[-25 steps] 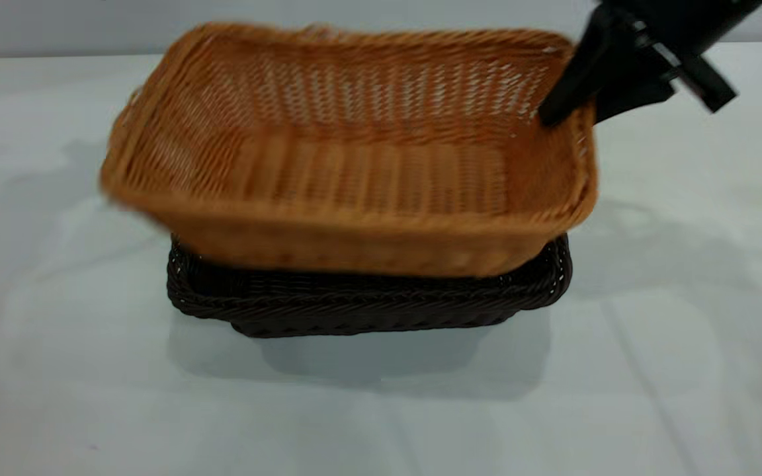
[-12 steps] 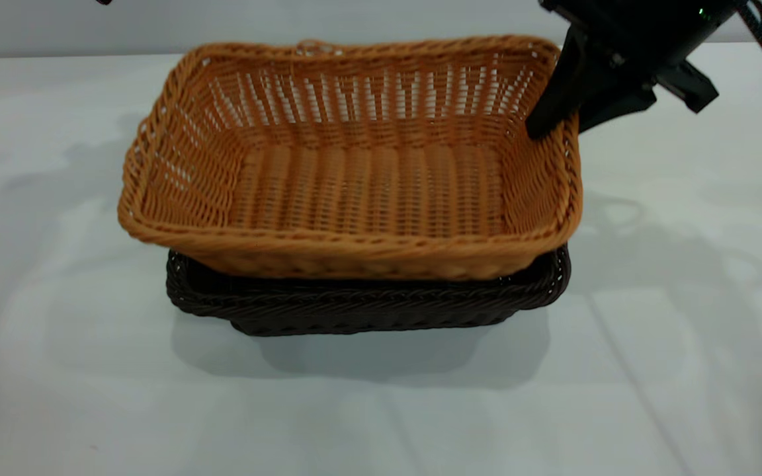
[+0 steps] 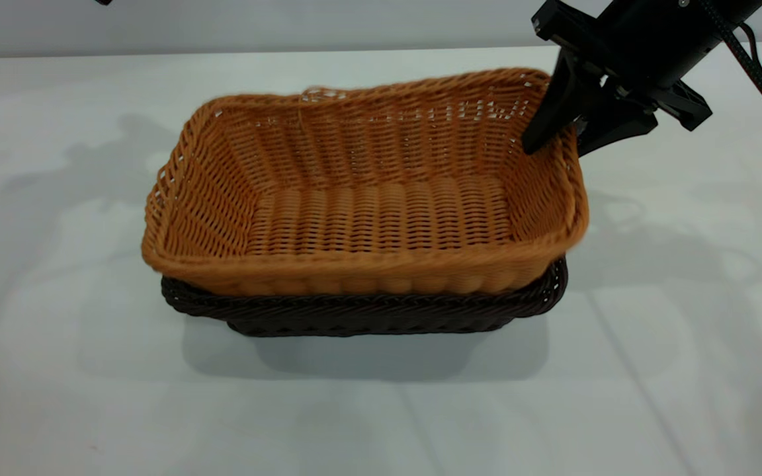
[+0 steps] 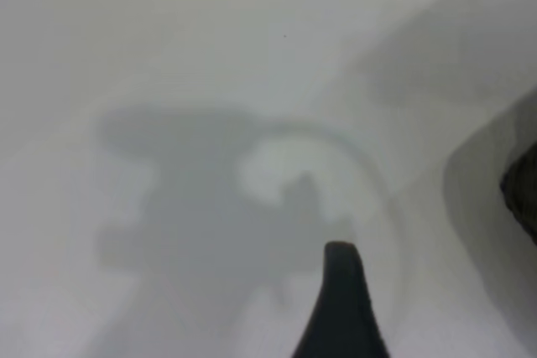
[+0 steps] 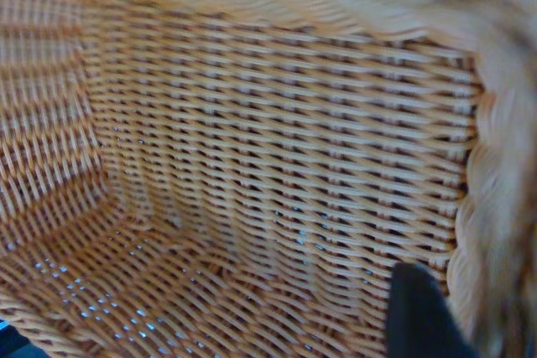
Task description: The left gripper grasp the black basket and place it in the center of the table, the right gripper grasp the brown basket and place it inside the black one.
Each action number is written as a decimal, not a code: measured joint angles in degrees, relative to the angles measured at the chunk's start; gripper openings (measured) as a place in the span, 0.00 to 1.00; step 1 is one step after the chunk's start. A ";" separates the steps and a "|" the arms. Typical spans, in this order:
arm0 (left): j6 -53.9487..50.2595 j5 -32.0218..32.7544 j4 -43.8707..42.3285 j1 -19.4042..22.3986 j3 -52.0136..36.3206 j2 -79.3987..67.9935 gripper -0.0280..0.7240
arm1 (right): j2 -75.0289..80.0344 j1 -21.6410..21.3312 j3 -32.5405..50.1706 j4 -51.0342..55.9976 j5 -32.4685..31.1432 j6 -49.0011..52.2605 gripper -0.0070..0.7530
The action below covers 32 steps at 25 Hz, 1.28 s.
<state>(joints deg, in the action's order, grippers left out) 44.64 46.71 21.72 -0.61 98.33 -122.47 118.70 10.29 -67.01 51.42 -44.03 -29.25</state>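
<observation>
The brown basket (image 3: 381, 218) sits partly inside the black basket (image 3: 354, 314) at the middle of the table (image 3: 77, 396). It is tilted, with its right far corner highest. My right gripper (image 3: 558, 145) is opening at the brown basket's right rim, one finger inside the wall and one outside. The right wrist view looks into the brown basket (image 5: 252, 148), with the right gripper (image 5: 470, 308) at the braided rim. The left gripper (image 4: 419, 308) hovers over bare table off to the left, open and empty, with only one finger showing.
A dark edge (image 4: 524, 186) shows at the side of the left wrist view. Arm shadows fall on the table on both sides of the baskets. Bare tabletop lies in front of them.
The brown basket has come down and slid right, sinking into the black one; the gap at its front has closed. The right gripper came down with it, and is now opening at the rim.
</observation>
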 joint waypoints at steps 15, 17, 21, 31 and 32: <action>-4.81 1.61 -0.56 0.00 0.60 11.05 0.71 | -12.83 -5.58 -5.33 -1.17 0.26 -1.08 0.80; -6.79 3.32 -0.75 0.00 0.60 14.94 0.71 | -18.04 -7.19 -6.08 -1.68 -0.19 -1.26 0.79; -11.93 8.31 -0.99 0.00 0.60 22.48 0.71 | -29.29 -9.31 -6.21 -3.56 -4.11 -1.39 0.79; -31.38 20.12 -12.55 0.00 0.62 37.68 0.71 | -53.41 -9.61 -6.21 -7.25 -16.89 -0.41 0.79; -33.82 20.12 -14.76 0.00 0.67 38.76 0.71 | -55.32 -9.61 -6.21 -7.25 -18.33 0.29 0.79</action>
<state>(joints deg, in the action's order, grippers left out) 10.81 66.83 6.96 -0.61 99.00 -83.70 63.37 0.69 -73.22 44.17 -62.36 -28.96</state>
